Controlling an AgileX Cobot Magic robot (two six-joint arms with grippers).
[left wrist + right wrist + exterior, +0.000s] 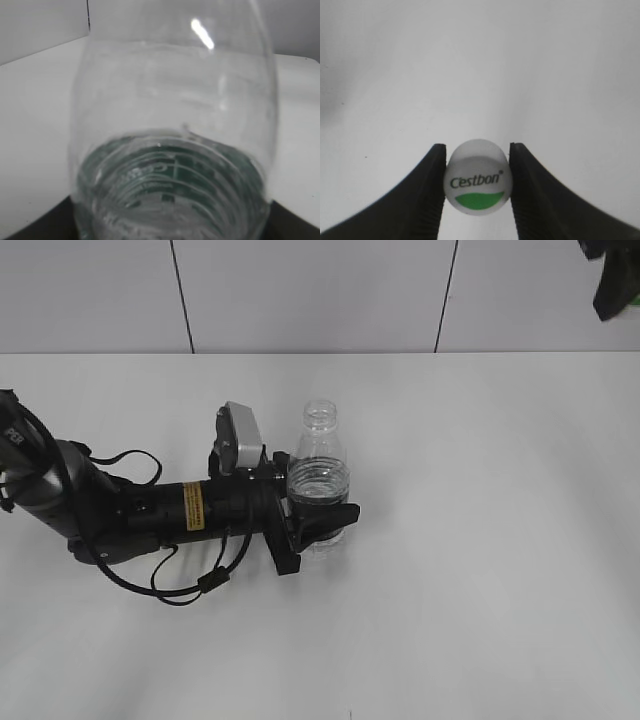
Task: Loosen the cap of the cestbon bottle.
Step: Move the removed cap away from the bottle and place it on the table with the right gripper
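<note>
In the exterior view, the cestbon bottle stands upright a little left of the frame's centre on the white table. Its threaded neck at the top is bare, with no cap on it. The left gripper comes in from the left edge of the frame, its black arm lying low across the table, and its jaws clasp the bottle's lower body from both sides, one jaw behind the bottle and one in front of it. A grey camera block sits on top of the wrist just left of the bottle.

The left wrist view is almost filled by the bottle: clear ribbed plastic above, the water inside showing across the lower half of the frame, with the black jaw edges showing in the bottom corners.

In the right wrist view, the right gripper holds the cap pinched between its two black ribbed fingers at the bottom centre of the frame. The white cap faces the camera, showing the lettering "Cestbon" and a green patch beneath it. Behind it lies only plain white surface. Only a dark shape at the upper right corner of the exterior view belongs to the right arm.
</note>
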